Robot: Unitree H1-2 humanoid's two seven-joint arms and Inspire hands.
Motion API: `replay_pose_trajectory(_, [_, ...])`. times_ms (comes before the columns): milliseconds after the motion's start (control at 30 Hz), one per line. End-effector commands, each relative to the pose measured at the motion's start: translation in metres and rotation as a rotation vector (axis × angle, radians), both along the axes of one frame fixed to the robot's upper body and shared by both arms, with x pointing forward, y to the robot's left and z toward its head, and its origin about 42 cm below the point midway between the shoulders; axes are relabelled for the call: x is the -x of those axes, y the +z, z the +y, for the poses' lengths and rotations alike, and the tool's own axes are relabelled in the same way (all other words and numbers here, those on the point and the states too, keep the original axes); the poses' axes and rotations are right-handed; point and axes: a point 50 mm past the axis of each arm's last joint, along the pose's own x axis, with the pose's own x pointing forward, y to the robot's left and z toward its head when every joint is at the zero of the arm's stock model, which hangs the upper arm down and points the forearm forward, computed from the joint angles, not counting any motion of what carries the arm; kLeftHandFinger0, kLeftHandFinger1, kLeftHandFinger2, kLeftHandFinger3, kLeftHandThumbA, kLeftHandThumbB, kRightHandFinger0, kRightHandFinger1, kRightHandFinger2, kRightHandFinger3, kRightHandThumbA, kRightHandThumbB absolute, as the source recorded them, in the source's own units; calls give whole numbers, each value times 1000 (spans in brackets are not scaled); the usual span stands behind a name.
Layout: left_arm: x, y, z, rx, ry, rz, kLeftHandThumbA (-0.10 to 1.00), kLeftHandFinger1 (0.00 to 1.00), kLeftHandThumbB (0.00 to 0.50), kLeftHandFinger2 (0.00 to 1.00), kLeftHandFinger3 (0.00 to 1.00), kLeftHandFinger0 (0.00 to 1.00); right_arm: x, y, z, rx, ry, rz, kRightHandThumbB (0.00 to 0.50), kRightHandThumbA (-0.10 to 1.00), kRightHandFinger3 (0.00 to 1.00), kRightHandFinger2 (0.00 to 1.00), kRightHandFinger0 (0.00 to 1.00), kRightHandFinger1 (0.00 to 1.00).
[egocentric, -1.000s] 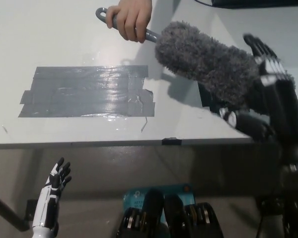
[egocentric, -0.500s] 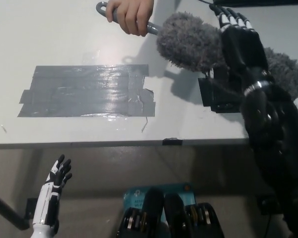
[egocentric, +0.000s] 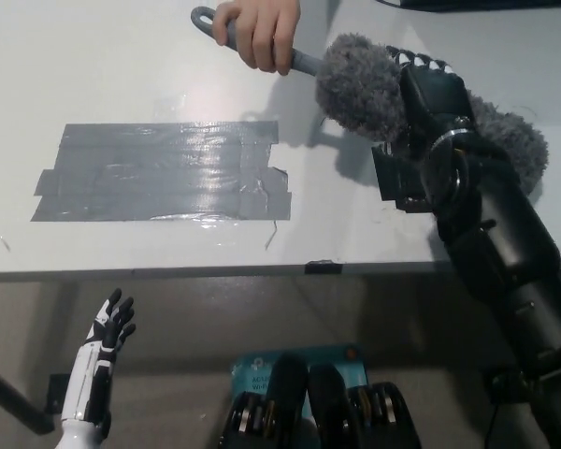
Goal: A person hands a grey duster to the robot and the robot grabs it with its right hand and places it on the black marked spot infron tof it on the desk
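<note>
The grey duster (egocentric: 363, 86) hangs above the desk's right side, its fluffy head showing on both sides of my black right hand (egocentric: 432, 98). That hand lies across the middle of the head with its fingers bent over the far side, shut on it. A person's hand (egocentric: 262, 30) at the top edge holds the duster's grey handle (egocentric: 206, 19). The marked spot, a patch of dark shiny tape (egocentric: 159, 173), lies flat on the desk to the left, apart from the duster. My white left hand (egocentric: 101, 360) rests open below the desk's front edge at lower left.
The white desk (egocentric: 93, 75) ends at a front edge running across the middle of the picture. A small black block (egocentric: 398, 180) lies on the desk under my right forearm. A dark object (egocentric: 477, 5) sits at the top right edge.
My right hand has come over the top of the duster head and its fingers have bent down around it. The person's hand and the duster have shifted slightly to the right.
</note>
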Motion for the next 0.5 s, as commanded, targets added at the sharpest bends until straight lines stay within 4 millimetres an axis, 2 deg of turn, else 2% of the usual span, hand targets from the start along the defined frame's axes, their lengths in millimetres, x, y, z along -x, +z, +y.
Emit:
replay_pose_trajectory(0, [-9,16,2,-4,-22,-67,964,1000,117,1000,1000,1000,-5,13,1,-56,-42,-173,285,-100,370,184,0,18])
replay_pose_trajectory(33, [-9,16,1,-6,-22,-68,967,1000,119,1000,1000,1000,-4,11,1,-67,-39,-184,254,-100,483,420,0,123])
replay_pose_trajectory(67, [-9,15,2,-8,-23,-67,969,1000,119,1000,1000,1000,-2,9,1,-80,-32,-205,258,-100,555,518,0,163])
replay_pose_trajectory(100, [-9,15,2,-9,-23,-66,971,1000,119,1000,1000,1000,-1,9,1,-84,-30,-213,242,-100,648,641,0,237])
replay_pose_trajectory(133, [-9,15,1,-7,-23,-63,984,1000,107,1000,1000,1000,2,10,2,-97,-13,-244,240,-100,852,815,0,373])
replay_pose_trajectory(167, [-9,16,1,-6,-23,-63,986,1000,94,1000,1000,1000,3,10,3,-99,-8,-260,228,-100,999,868,14,470])
replay_pose_trajectory(233, [-10,17,0,-8,-24,-66,993,1000,75,1000,1000,1000,5,12,4,-106,3,-293,226,-100,1000,873,15,518])
replay_pose_trajectory(367, [-12,19,1,-12,-24,-71,992,1000,71,1000,1000,1000,7,19,8,-110,16,-341,234,-100,1000,896,35,541])
replay_pose_trajectory(467, [-13,20,1,-17,-26,-70,996,1000,69,1000,1000,1000,9,25,10,-105,30,-386,202,-100,1000,917,38,546])
